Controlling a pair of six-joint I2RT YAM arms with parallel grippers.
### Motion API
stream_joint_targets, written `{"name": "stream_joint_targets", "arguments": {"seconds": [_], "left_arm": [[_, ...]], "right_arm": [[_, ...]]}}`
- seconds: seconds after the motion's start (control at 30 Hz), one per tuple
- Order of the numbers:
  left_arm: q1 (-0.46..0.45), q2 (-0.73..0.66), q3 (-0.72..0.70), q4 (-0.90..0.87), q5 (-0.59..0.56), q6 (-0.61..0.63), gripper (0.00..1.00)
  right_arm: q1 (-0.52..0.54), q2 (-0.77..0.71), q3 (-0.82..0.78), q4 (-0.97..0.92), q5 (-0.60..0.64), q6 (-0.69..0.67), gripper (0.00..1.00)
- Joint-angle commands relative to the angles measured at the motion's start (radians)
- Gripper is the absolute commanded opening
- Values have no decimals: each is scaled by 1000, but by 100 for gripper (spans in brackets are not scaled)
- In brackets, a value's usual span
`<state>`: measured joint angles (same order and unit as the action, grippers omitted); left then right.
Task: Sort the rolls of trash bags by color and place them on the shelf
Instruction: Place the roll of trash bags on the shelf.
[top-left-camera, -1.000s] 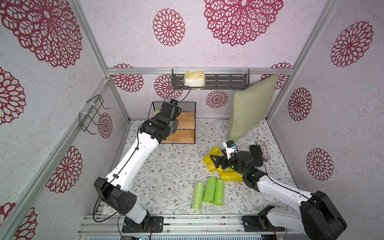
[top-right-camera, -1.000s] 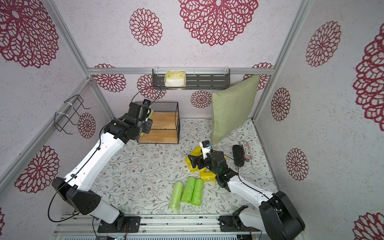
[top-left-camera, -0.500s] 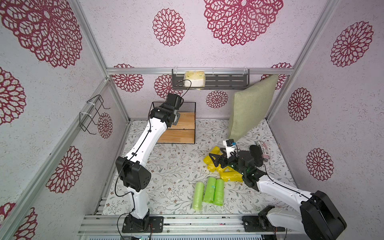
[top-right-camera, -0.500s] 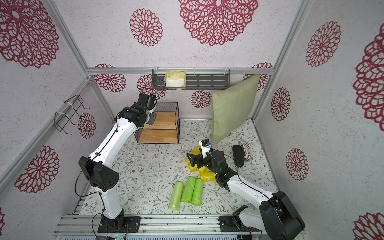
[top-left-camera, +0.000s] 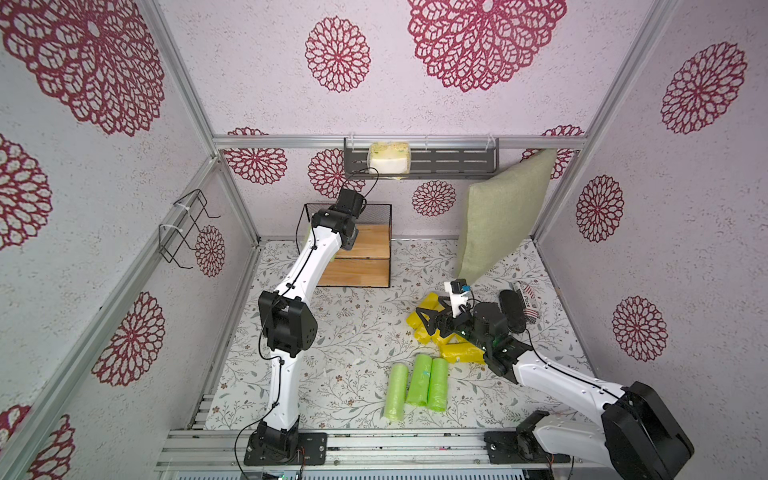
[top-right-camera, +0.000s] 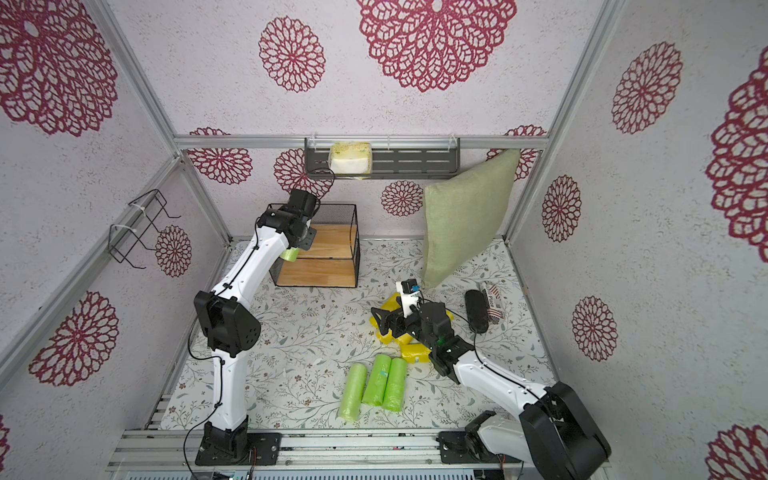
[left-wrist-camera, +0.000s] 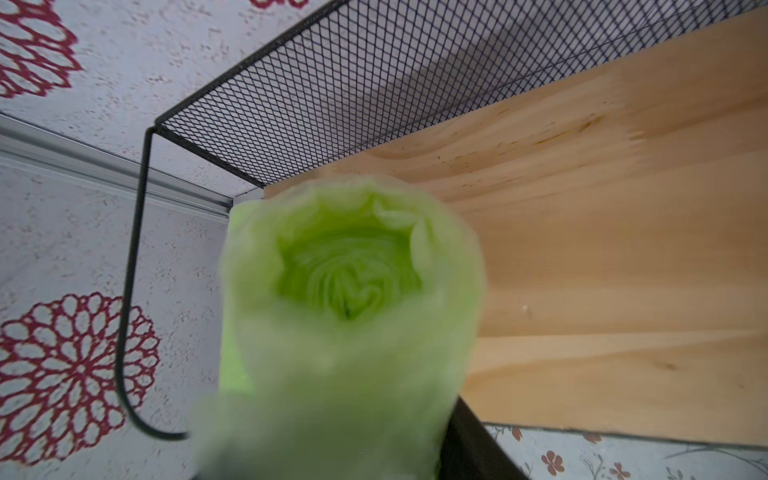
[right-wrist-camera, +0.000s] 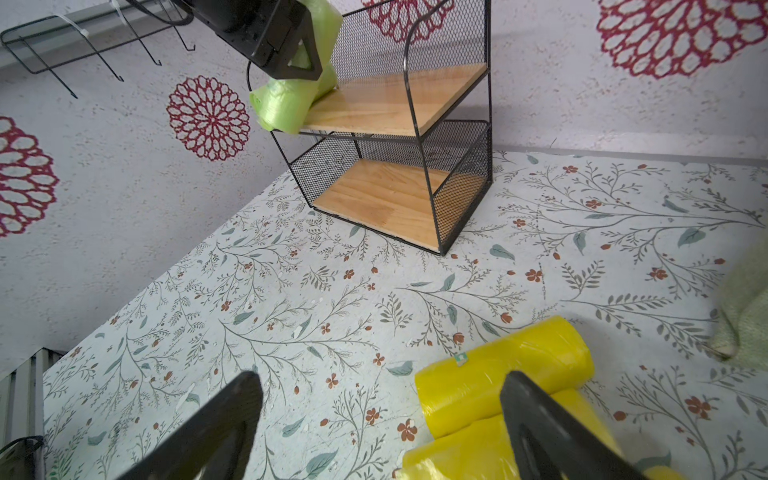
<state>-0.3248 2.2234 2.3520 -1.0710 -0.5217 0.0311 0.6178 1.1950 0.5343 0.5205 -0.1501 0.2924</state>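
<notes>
The shelf (right-wrist-camera: 395, 199) stands at the back left, a two-tier rack with black mesh sides and wooden boards. My left gripper (right-wrist-camera: 309, 58) is over the left end of its upper board, shut on a lime-green roll (left-wrist-camera: 349, 291) that lies across the fingers. Another green roll (right-wrist-camera: 278, 106) lies along that board's left end. Three green rolls (top-left-camera: 419, 386) lie side by side near the table front. My right gripper (right-wrist-camera: 380, 378) hangs open just above the pile of yellow rolls (top-left-camera: 426, 328), with one finger (right-wrist-camera: 536, 419) over them.
A green pillow (top-left-camera: 503, 224) leans in the back right corner. A dark slotted wall rack (top-left-camera: 449, 160) carries a tissue pack (top-left-camera: 389, 158). A black wire bracket (top-left-camera: 183, 232) hangs on the left wall. A black oblong object (top-left-camera: 512, 311) and a striped packet (top-left-camera: 528, 301) lie at the right.
My left arm has straightened up and carried its gripper with the green roll from the shelf's left front corner further in over the upper board. The right arm has not moved.
</notes>
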Motion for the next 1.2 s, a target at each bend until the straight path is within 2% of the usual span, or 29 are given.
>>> {"name": "stream_joint_targets", "arguments": {"seconds": [0.0, 0.47, 0.6, 0.8, 1.03, 1.17], "left_arm": [[10, 22, 49, 13, -3, 4, 56], [21, 88, 93, 75, -31, 35, 57], [20, 96, 136, 48, -28, 21, 60], [14, -13, 81, 84, 60, -27, 68], [6, -144, -32, 120, 150, -92, 70], [-14, -248, -168, 144, 233, -169, 70]], "right_arm": [[7, 6, 1, 44, 21, 24, 94], [8, -15, -51, 65, 45, 24, 95], [8, -18, -55, 63, 47, 25, 95], [8, -6, -52, 69, 35, 30, 95], [11, 5, -46, 52, 22, 37, 95], [17, 17, -37, 1, 11, 47, 94]]}}
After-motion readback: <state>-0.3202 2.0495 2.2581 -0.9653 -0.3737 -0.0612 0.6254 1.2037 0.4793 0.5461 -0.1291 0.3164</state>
